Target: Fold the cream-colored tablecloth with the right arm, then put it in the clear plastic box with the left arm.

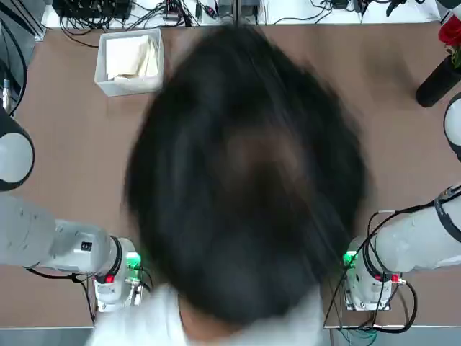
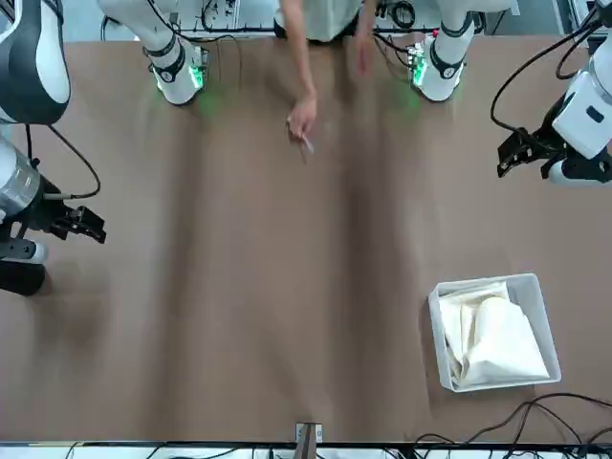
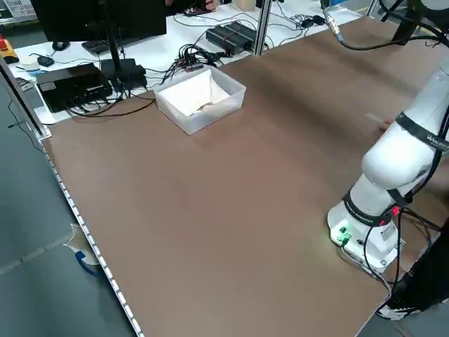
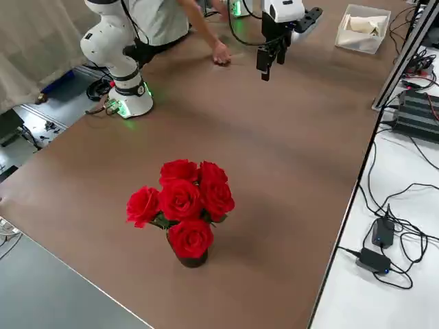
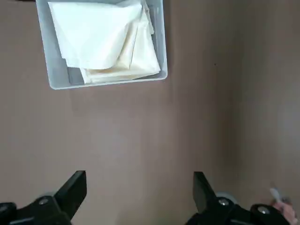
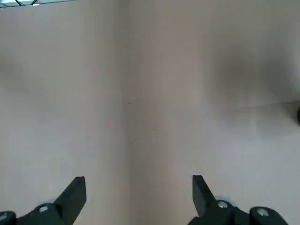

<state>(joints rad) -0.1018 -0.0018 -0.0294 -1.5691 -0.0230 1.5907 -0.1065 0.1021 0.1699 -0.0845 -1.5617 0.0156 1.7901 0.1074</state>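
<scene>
The cream-colored tablecloth lies folded inside the clear plastic box, which stands at the far left of the table. The left wrist view looks down on the box with the tablecloth in it. My left gripper hangs open above the table's left side, short of the box, with nothing between its fingers. My right gripper hangs open over the right side, and its wrist view shows only bare brown table below the right gripper.
A person leans in between the arm bases; the head hides the table's middle from above. One hand rests on the table near the robot side. A dark vase of red roses stands at the far right. Cables and electronics lie beyond the far edge.
</scene>
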